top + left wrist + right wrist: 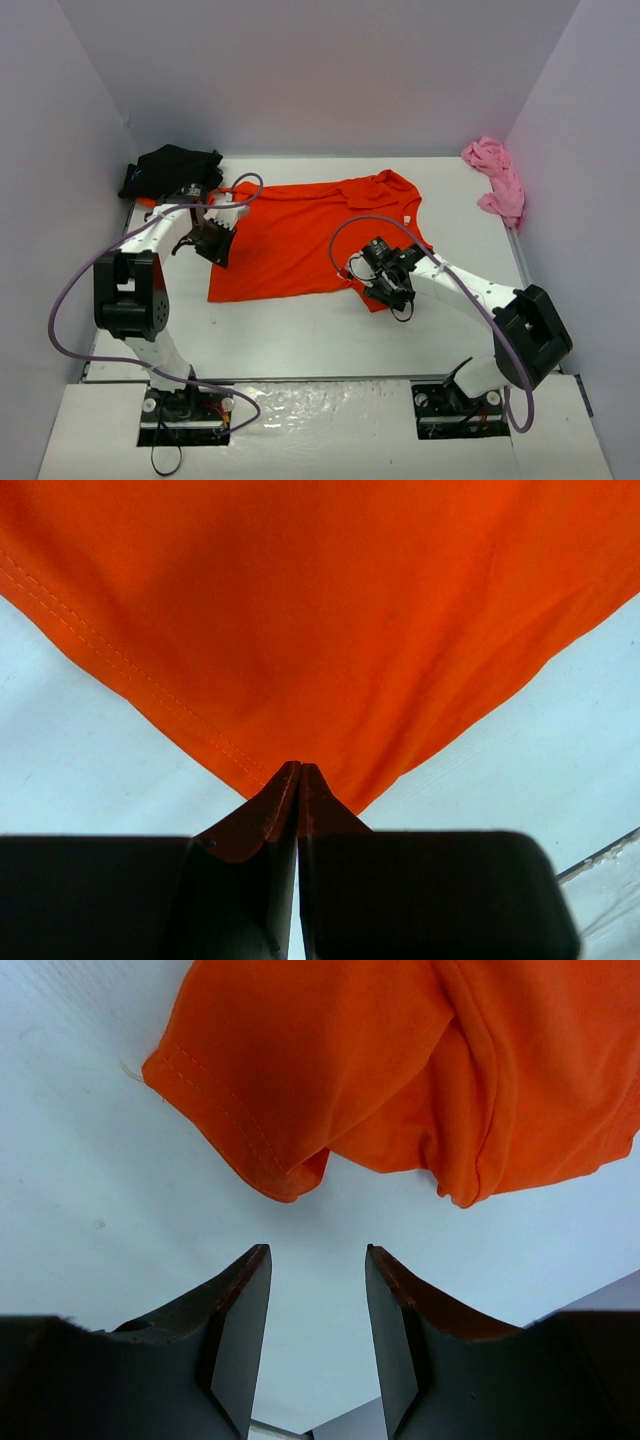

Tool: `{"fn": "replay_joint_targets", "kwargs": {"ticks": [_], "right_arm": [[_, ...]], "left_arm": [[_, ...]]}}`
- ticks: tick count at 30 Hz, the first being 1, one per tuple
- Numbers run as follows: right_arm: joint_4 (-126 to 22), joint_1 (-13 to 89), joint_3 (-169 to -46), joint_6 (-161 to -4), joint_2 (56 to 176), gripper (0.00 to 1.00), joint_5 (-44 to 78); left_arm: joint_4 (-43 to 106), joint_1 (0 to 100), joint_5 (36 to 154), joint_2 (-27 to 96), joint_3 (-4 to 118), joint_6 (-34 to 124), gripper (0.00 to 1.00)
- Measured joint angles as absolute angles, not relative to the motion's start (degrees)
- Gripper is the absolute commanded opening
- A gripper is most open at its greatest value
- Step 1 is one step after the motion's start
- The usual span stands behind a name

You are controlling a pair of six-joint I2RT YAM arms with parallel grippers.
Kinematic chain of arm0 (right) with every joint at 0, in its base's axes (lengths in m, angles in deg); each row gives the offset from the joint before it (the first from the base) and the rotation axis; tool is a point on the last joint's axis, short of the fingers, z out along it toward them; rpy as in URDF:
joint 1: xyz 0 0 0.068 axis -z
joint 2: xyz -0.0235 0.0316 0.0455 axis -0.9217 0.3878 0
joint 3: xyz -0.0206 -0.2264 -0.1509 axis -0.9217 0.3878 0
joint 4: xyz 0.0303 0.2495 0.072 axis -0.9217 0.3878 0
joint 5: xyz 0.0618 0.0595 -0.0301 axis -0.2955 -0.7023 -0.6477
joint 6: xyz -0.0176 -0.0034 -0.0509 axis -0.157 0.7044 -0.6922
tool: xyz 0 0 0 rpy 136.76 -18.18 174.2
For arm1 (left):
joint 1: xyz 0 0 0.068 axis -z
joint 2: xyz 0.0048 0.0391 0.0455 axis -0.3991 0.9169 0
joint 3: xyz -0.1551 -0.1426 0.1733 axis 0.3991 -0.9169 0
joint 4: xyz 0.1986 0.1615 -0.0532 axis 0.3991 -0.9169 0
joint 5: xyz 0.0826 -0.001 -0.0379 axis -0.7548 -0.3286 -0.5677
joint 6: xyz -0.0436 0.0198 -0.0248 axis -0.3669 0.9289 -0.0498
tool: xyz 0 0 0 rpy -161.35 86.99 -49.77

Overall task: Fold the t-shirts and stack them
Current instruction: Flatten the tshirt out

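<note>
White tabletop [330, 340], walled in pale lilac, lies under both arms. At its middle the right gripper [318, 1252] has its dark fingers [245, 1310] spread apart over bare table, just short of a hemmed sleeve of the orange-red t-shirt [330, 1070]. Behind it the right arm slants low from its base at the near edge, elbow out to the right. The left gripper [299, 770] is pressed together, its tips meeting a corner of the same shirt; whether cloth is nipped between them cannot be told. The left arm rises from its base and reaches forward to the shirt's left edge. This shirt lies spread mid-table, mostly flat, with rumpled folds at the collar and right sleeve. A black t-shirt [170, 168] is heaped in the far left corner, and a pink t-shirt [495, 180] is bunched in the far right one.
</note>
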State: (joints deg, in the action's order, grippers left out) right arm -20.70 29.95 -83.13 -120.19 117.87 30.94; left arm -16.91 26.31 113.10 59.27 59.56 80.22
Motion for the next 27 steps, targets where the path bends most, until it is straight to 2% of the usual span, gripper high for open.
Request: {"fn": "replay_joint_targets", "kwargs": {"ticks": [8, 15, 17, 20, 27], "right_arm": [[-20.61, 29.95, -83.02, -121.06, 118.78, 0.39, 30.72], [-21.64, 29.95, -83.02, -122.11, 124.39, 0.36, 28.66], [-22.10, 29.95, -83.04, -122.29, 126.06, 0.31, 28.02], [-23.13, 29.95, -83.04, -122.45, 128.01, 0.02, 27.07], [-25.98, 29.95, -83.47, -122.47, 129.37, 0.00, 26.84]], "left_arm": [[-16.02, 26.41, 113.27, 60.27, 59.56, 79.71, 0.00], [-15.48, 26.42, 113.25, 61.51, 59.56, 79.66, 0.00], [-15.42, 26.42, 113.25, 61.75, 59.56, 79.66, 0.00], [-15.35, 26.46, 113.25, 62.00, 59.56, 79.67, 0.00], [-15.21, 26.53, 113.24, 62.46, 59.56, 79.67, 0.00]]}}
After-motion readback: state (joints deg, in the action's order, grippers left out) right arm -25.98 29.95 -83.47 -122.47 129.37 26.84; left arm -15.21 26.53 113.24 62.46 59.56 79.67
